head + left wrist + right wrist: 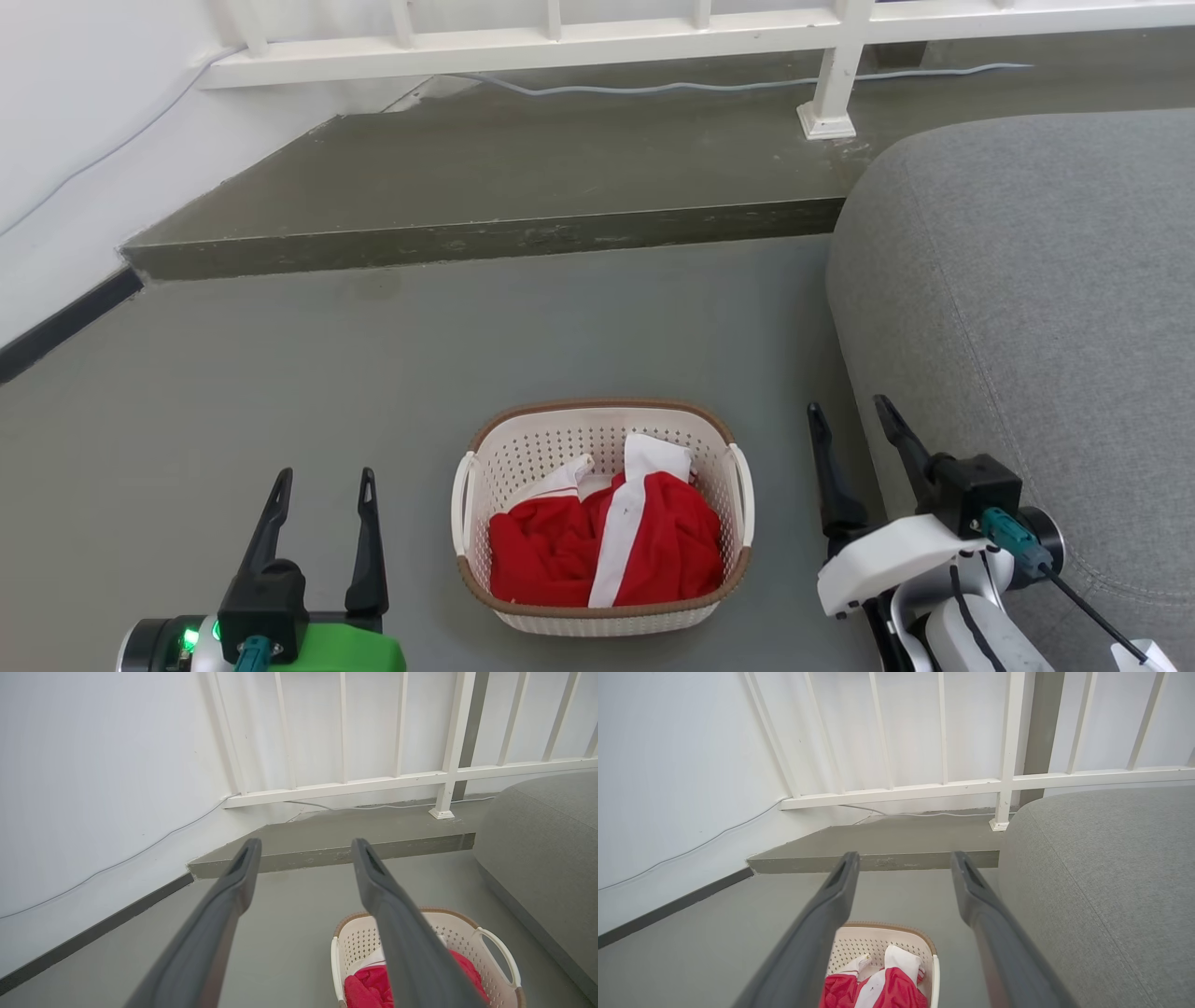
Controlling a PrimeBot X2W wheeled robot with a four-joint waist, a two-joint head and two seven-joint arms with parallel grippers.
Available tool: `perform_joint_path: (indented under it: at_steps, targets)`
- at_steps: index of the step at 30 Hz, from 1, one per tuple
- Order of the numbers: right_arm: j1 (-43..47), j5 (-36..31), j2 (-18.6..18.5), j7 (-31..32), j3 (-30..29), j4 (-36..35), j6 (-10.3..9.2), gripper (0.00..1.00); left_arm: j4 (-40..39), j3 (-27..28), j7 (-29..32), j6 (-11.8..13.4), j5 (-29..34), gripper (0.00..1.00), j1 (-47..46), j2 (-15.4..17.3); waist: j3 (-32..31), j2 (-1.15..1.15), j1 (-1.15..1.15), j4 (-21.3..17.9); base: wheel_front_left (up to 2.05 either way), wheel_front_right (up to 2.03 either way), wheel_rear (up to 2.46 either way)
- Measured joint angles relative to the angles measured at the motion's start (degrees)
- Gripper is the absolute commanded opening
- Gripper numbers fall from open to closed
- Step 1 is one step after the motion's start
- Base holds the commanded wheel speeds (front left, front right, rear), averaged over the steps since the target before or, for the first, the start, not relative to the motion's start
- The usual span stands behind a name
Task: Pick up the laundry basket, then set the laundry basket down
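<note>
Basket [551,448] on the floor [280,373], red cloth [560,551] inside, just right of the left gripper [325,478] and just left of the right gripper [849,407]. Both spread open, empty. Best to drop together, hook each side handle [459,504], close evenly, lift level.

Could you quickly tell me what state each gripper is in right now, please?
Left gripper: open, holding nothing, left of the laundry basket.
Right gripper: open, holding nothing, right of the laundry basket.
</note>
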Motion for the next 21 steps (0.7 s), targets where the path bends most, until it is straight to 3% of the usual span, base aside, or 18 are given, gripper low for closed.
perform_joint_path:
  at_steps: [21]
  targets:
    - [0.0,0.0,0.0,0.0,-1.1,-0.4,0.00,1.00,0.0,0.3,0.0,0.0,-0.3,1.00,0.0,-0.1,0.4,0.00,0.00,-0.1,0.00,0.00,0.00]
